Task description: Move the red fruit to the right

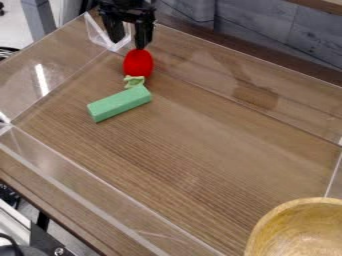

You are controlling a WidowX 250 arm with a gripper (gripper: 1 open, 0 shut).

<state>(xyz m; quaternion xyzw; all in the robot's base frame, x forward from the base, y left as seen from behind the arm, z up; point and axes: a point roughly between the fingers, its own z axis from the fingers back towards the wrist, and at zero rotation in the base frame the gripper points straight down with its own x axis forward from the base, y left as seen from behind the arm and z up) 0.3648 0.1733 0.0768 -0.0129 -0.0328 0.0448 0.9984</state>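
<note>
Nearest, well in front of the red fruit and off to its right, the rim of a wooden bowl [305,228] cuts into the corner; the green block [119,102] lies flat on the wooden table [214,140], just in front of the red fruit [138,64]; the fruit sits toward the far left; just behind and above it hangs the pincer [128,37], pointing down, fingers spread, pinching nothing.

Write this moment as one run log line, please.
phase: approach | end effector: open, above red fruit | fruit: on table, not held | green block: beside fruit
</note>
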